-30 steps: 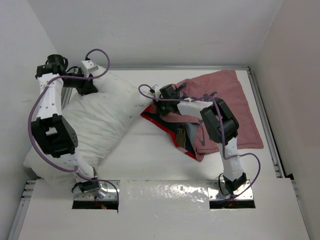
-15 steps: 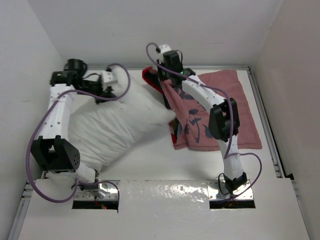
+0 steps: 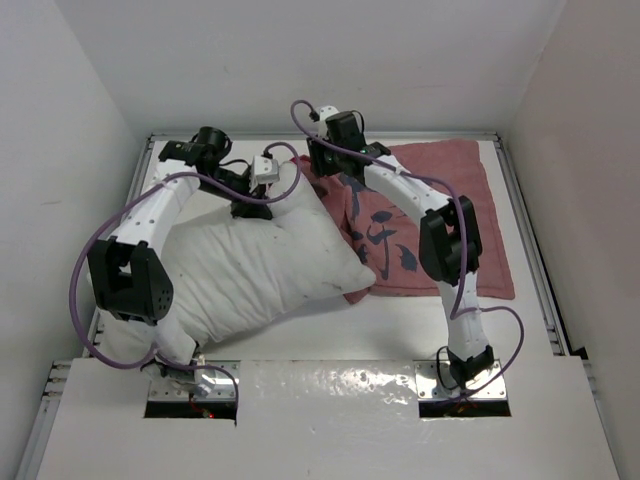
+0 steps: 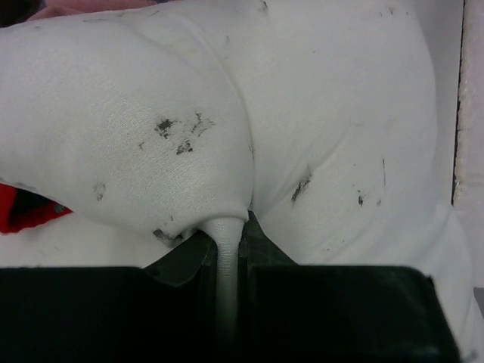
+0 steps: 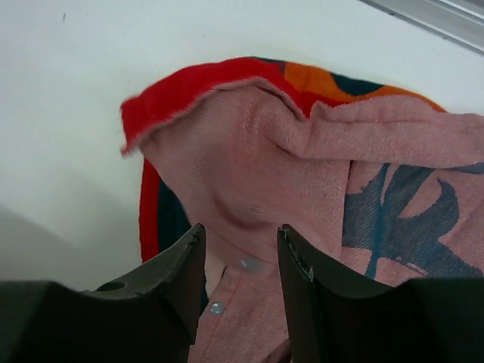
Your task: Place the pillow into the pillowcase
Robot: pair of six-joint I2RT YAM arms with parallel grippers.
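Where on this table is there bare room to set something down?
Bare table shows along the near edge, bordered by the pillow, the pillowcase and the right arm's base. A thin strip runs by the right rail. The far middle is crowded: left hand and right hand work there.

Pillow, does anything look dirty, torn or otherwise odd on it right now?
Yes: the pillow carries scattered dark smudges across its white cover, plainest in the left wrist view. The left gripper pinches a fold of it, bunching the fabric. No tear shows.
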